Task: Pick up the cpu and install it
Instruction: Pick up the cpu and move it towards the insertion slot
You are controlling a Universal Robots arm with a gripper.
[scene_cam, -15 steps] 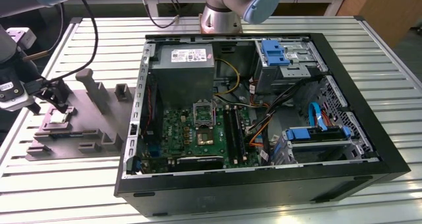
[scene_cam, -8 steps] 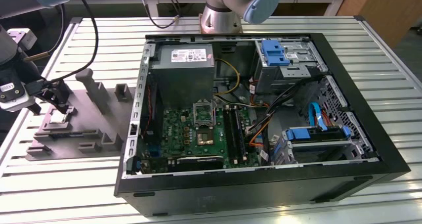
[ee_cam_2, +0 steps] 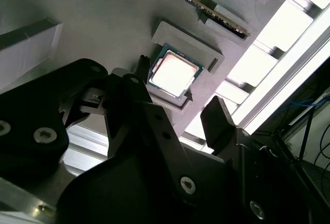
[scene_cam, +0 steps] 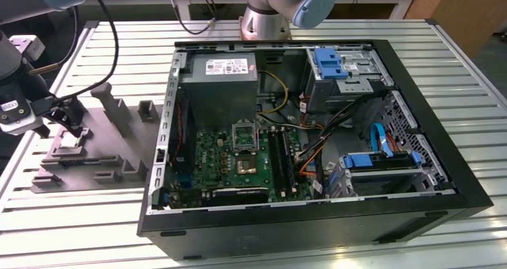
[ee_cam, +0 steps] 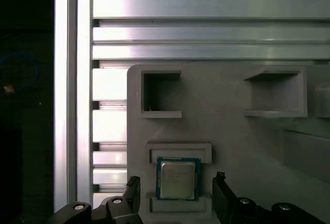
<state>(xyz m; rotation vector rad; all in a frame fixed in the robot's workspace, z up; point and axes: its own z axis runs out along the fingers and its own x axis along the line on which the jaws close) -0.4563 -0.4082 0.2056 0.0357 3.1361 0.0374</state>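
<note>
You had the claw (ee_cam: 177, 182) open above the grey tray (ee_cam: 227, 131), with its two dark fingers (ee_cam: 132, 189) spread wide. The chip (ee_cam: 178, 179) lay flat, silvery top up, in a shallow pocket of that tray. It sat squarely between the fingers and touched neither of them. Both wrist views left it unclear whether the tips were level with it. In the exterior view, your claw (scene_cam: 70, 126) hung over the tray's left end. The open computer case (scene_cam: 317, 224) and its metal-framed socket (scene_cam: 244, 137) sat well apart from the claw, towards the exterior view's right, on the slatted table (scene_cam: 79, 221).
</note>
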